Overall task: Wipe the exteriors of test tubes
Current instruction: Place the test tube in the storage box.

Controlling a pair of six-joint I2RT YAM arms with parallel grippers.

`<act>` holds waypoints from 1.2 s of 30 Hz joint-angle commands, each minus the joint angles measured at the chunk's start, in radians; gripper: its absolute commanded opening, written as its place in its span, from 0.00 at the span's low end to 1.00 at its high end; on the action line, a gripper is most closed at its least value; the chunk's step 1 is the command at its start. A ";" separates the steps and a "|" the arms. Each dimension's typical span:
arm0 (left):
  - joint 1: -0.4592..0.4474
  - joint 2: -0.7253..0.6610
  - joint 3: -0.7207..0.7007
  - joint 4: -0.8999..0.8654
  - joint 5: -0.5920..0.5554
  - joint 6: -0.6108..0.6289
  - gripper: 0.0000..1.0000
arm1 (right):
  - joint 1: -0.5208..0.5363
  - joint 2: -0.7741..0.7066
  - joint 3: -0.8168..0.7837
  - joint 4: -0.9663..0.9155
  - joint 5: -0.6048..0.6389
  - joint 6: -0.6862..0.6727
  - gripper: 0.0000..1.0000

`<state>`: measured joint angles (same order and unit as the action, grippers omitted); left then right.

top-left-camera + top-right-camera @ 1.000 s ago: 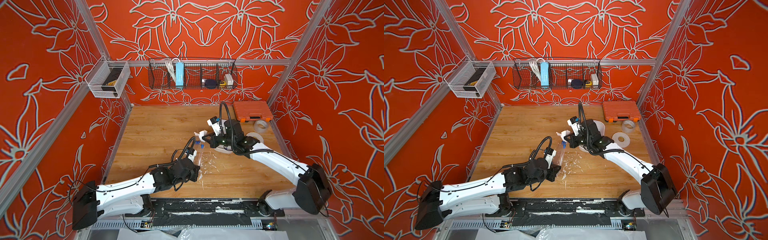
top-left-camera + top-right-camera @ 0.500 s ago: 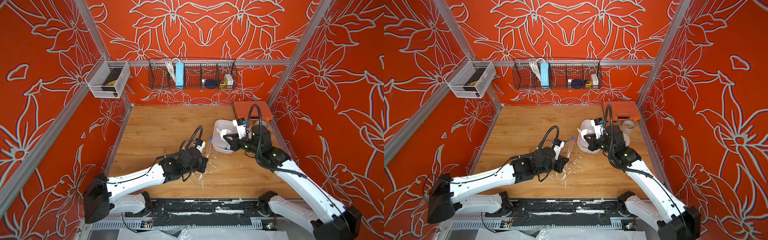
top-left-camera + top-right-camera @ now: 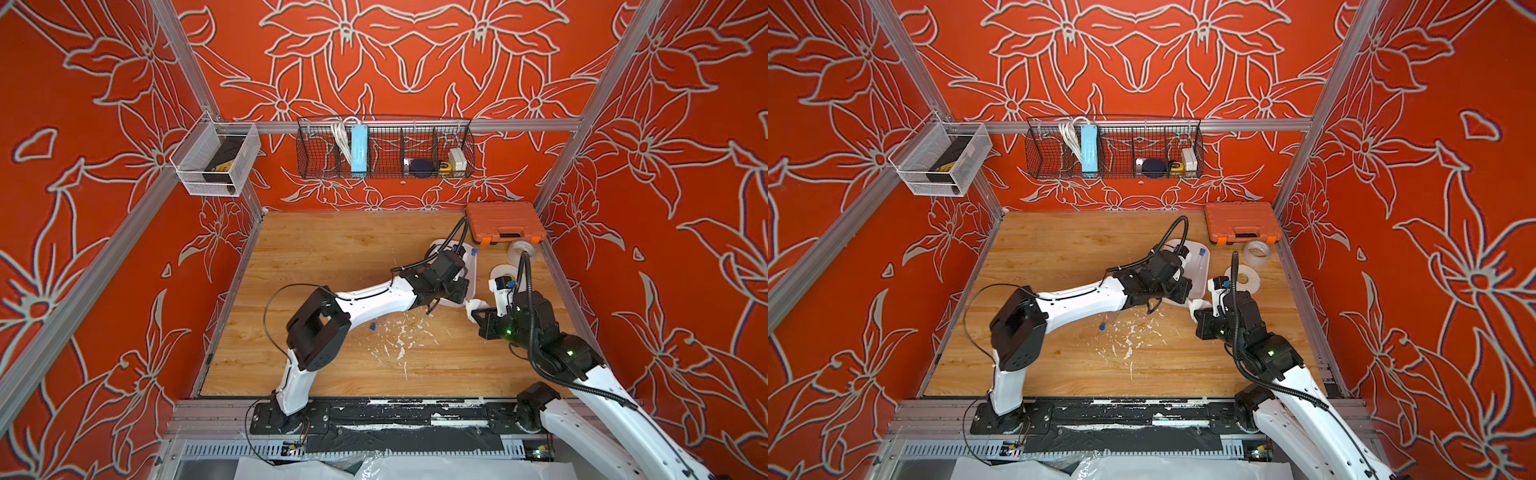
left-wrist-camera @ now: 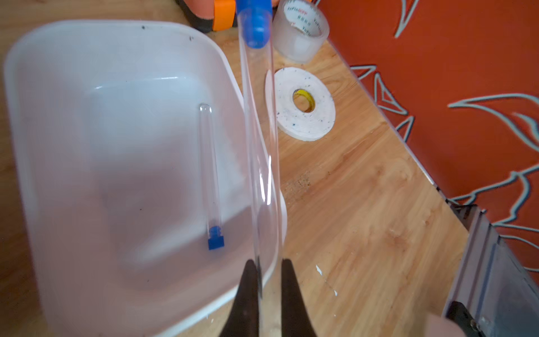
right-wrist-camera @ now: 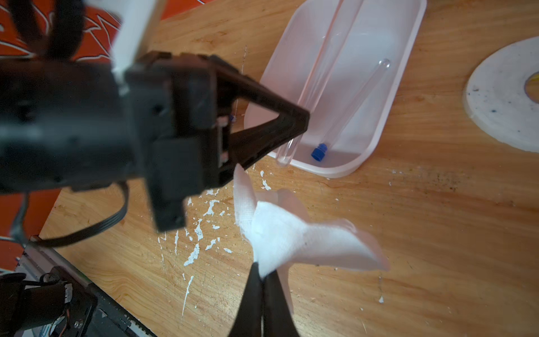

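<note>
The left end effector [image 4: 269, 262] was clamped on the rounded end of a clear test tube [image 4: 259, 131], holding it above the rim of a white plastic tub [image 4: 116, 24] on the wooden counter [image 3: 332, 257], with the capped end pointing toward the tub's far end. A second capped test tube [image 4: 210, 175] lay flat on the tub's floor. Just off the tub's near corner, the right end effector [image 5: 263, 270] was pinched tight on a crumpled white tissue [image 5: 291, 233], which touched neither tube. A flat white tape roll [image 4: 318, 116] and a clear tape roll [image 4: 303, 38] sat beside the tub, on the held tube's side. White flecks [image 3: 399, 345] dotted the counter off the tub's near end, where a small blue cap [image 3: 372, 326] lay; whether a tube was attached could not be told.
</note>
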<state>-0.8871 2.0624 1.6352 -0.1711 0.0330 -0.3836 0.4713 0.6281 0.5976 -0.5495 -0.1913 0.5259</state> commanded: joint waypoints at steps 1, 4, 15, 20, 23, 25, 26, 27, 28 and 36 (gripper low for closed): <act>0.029 0.107 0.109 -0.069 0.015 0.036 0.04 | -0.006 -0.035 -0.020 -0.053 0.030 0.037 0.00; 0.033 0.181 0.181 -0.116 -0.016 0.037 0.04 | -0.005 -0.060 -0.027 -0.073 0.028 0.037 0.00; 0.037 0.109 0.139 -0.157 -0.082 0.013 0.82 | -0.004 -0.037 -0.012 -0.093 0.010 0.029 0.00; 0.037 -0.117 0.023 -0.164 -0.117 0.002 0.86 | -0.005 0.016 0.014 -0.100 -0.028 0.009 0.00; 0.037 -0.285 -0.104 -0.168 -0.137 -0.027 0.87 | 0.001 0.051 0.016 -0.080 -0.124 0.022 0.00; 0.037 -0.407 -0.213 -0.165 -0.156 -0.048 0.86 | 0.033 0.061 0.028 -0.087 -0.127 0.035 0.00; 0.037 -0.455 -0.257 -0.165 -0.162 -0.055 0.86 | 0.052 0.061 0.038 -0.095 -0.106 0.039 0.00; 0.037 -0.509 -0.303 -0.173 -0.171 -0.065 0.86 | 0.077 0.059 0.046 -0.107 -0.077 0.044 0.00; 0.037 -0.560 -0.347 -0.185 -0.179 -0.078 0.86 | 0.098 0.058 0.058 -0.117 -0.059 0.048 0.00; 0.042 -0.802 -0.640 -0.310 -0.266 -0.174 0.76 | 0.323 0.209 0.117 -0.113 0.056 0.088 0.00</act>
<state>-0.8497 1.2823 1.0607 -0.3927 -0.1875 -0.5041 0.7418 0.7719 0.6895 -0.6590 -0.1997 0.5827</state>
